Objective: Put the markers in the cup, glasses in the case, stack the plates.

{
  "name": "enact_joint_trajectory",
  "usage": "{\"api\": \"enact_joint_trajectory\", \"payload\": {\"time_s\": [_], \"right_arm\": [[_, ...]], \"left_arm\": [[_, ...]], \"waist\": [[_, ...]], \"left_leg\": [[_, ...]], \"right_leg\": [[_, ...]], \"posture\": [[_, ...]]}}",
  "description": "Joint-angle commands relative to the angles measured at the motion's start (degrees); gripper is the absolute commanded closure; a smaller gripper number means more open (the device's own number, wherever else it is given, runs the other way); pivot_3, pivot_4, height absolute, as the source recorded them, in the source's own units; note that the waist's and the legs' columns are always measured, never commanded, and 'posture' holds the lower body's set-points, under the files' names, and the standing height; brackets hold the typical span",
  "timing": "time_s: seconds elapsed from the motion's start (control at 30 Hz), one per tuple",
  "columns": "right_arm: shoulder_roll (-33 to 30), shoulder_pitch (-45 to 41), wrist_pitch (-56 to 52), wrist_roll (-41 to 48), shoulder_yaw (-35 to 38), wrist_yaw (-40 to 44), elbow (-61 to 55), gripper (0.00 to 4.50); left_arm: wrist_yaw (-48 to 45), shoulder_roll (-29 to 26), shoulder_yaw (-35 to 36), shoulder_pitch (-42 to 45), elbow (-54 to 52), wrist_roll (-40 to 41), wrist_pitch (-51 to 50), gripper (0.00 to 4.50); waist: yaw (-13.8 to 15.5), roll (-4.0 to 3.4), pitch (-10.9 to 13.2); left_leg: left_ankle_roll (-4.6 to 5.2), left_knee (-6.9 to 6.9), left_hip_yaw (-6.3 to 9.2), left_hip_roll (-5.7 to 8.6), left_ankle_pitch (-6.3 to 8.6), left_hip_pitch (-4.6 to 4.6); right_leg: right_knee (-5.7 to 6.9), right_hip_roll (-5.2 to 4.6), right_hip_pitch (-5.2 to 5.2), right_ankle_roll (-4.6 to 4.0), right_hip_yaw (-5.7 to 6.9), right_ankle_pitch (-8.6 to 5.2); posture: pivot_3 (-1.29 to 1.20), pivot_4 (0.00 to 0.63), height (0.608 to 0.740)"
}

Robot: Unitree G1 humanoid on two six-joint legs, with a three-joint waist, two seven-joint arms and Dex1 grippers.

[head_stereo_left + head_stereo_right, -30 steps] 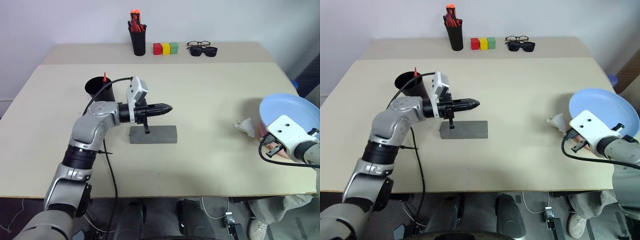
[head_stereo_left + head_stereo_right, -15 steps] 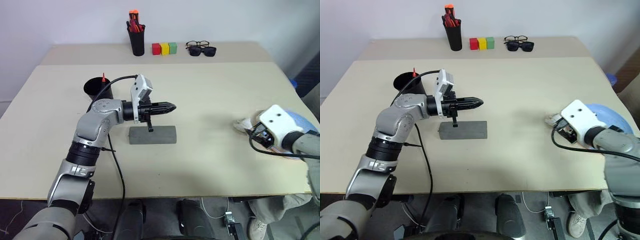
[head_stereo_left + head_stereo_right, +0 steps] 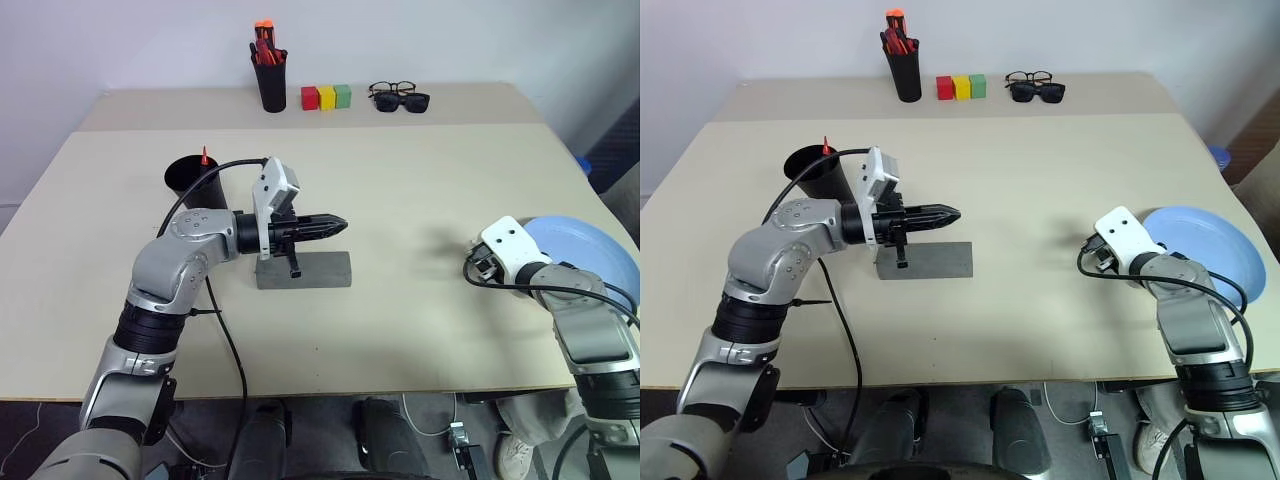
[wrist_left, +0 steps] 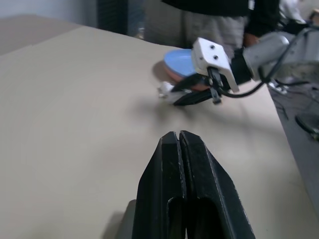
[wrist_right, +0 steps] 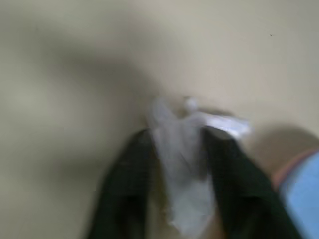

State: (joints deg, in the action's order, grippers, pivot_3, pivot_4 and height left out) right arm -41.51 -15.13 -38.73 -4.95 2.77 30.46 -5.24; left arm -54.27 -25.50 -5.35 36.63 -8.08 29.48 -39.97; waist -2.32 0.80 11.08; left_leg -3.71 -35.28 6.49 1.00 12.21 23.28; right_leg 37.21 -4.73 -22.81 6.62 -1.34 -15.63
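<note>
The light blue plate point(image 3: 1202, 240) sits on the pink one point(image 4: 185, 85), mostly hidden, at the desk point(image 3: 420, 190) edge. Just beside it, the right end effector point(image 5: 182, 164) straddles a crumpled white tissue point(image 5: 187, 149), fingers apart. The left end effector point(image 3: 335, 224), fingers pressed together, hovers over the grey case point(image 3: 320, 270).

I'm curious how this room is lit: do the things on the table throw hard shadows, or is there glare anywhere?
Left eye view: the light is soft and even. The case throws only a thin dark line along its near edge, and the table shows no glare. Left wrist view: the blue plate is evenly lit, with no bright spots.
</note>
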Motion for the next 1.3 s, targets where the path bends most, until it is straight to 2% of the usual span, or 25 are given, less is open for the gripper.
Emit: {"api": "enact_joint_trajectory", "payload": {"time_s": [0.03, 0.3, 0.37, 0.5, 0.6, 0.77, 0.87, 1.0, 1.17, 1.3], "right_arm": [[-1.15, -0.75, 1.25, -1.7, 0.55, -1.8, -1.65, 4.46], [-5.73, 5.96, -8.71, -4.63, 12.99, -4.76, -20.16, 4.46], [-5.94, 7.28, -10.87, -4.75, 14.97, -4.95, -20.49, 4.46], [-7.21, 8.6, -8.12, -5.97, 13.51, -5.79, -14.02, 4.46], [-7.25, 7.33, -8.68, -5.63, 13.14, -5.81, -9.38, 3.55], [-11.23, 1.52, -3.4, -6.1, 8.96, -3.96, -4.11, 1.07], [-10.12, -4.53, 6.31, -3.39, 8.0, -3.07, -1.07, 1.07], [-1.99, -9.92, 13.64, 7.01, 10.32, 1.64, 5.62, 1.07], [0.59, -10.07, 21.85, 11.74, 7.05, 11.15, 13.15, 1.07], [0.36, -9.5, 21.75, 16.67, 7.03, 17.85, 14.5, 1.07]], "left_arm": [[0.34, 0.4, 1.31, -0.02, -2.09, 2.25, -0.6, 4.5], [-3.38, 1.23, -0.93, 4.58, 11.91, -2.64, 7.38, 4.5], [-3.58, 1.65, -0.78, 6.13, 14.88, -3.6, 9.04, 4.5], [-2.6, 2.18, 0.45, 7.58, 17.44, -4.51, 10.52, 4.5], [-1.35, 0.97, 1.77, 5.7, 14.73, -4.18, 9.64, 4.5], [3.18, -3.05, 6.74, -0.92, 3.73, -1.29, 4.4, 4.5], [7.34, -5.75, 10.05, -7.7, -5.1, -0.6, 0.89, 4.5], [16.19, -5.51, 16.19, -18.4, -17.8, 0.62, -3.22, 4.5], [28.12, -1.78, 22.22, -31.87, -29.75, -2.86, -3.04, 4.5], [31.24, -0.99, 25.03, -40.97, -34.95, -3.39, -2.47, 4.5]], "waist": [[0.08, 0.0, 0.0], [1.31, -0.04, 0.01], [1.49, -0.03, 0.0], [1.37, -0.03, 0.0], [1.14, -0.04, 0.0], [-0.02, -0.14, 0.04], [-0.52, -0.14, 0.04], [-0.18, -0.05, 0.02], [1.05, -0.05, 0.03], [1.52, -0.06, 0.02]], "left_leg": [[0.0, 0.0, 0.0, 0.0, 0.0, 0.01], [0.0, 0.0, 0.0, 0.01, 0.0, 0.05], [0.0, 0.0, 0.0, 0.01, 0.0, 0.06], [0.0, -0.01, -0.02, 0.02, 0.0, 0.08], [0.01, 0.02, -0.02, 0.01, 0.0, 0.05], [0.0, 0.05, -0.04, 0.0, 0.0, 0.03], [0.0, 0.05, -0.04, -0.02, 0.0, 0.0], [0.01, 0.06, -0.04, -0.1, 0.0, -0.04], [0.0, 0.02, -0.06, 0.02, 0.0, 0.01], [0.01, 0.04, -0.05, 0.01, 0.01, 0.0]], "right_leg": [[-0.01, 0.0, 0.0, 0.0, 0.0, 0.0], [-0.02, 0.01, -0.07, 0.0, 0.0, 0.0], [-0.03, 0.01, -0.05, 0.0, 0.01, 0.0], [-0.06, -0.01, -0.05, 0.0, 0.0, 0.0], [-0.03, 0.0, -0.06, 0.0, 0.0, 0.0], [0.02, -0.01, -0.1, 0.0, -0.05, 0.0], [0.03, 0.0, -0.09, 0.0, -0.05, 0.0], [-0.01, 0.07, -0.01, -0.01, -0.06, 0.0], [-0.1, -0.07, 0.03, 0.0, -0.06, 0.01], [-0.09, -0.06, 0.02, -0.01, -0.06, 0.0]], "posture": [[0.0, 0.15, 0.74], [0.0, 0.15, 0.74], [0.0, 0.15, 0.74], [0.0, 0.15, 0.74], [0.0, 0.15, 0.74], [0.0, 0.15, 0.74], [0.0, 0.15, 0.74], [0.0, 0.15, 0.74], [0.0, 0.15, 0.74], [0.0, 0.15, 0.74]]}}
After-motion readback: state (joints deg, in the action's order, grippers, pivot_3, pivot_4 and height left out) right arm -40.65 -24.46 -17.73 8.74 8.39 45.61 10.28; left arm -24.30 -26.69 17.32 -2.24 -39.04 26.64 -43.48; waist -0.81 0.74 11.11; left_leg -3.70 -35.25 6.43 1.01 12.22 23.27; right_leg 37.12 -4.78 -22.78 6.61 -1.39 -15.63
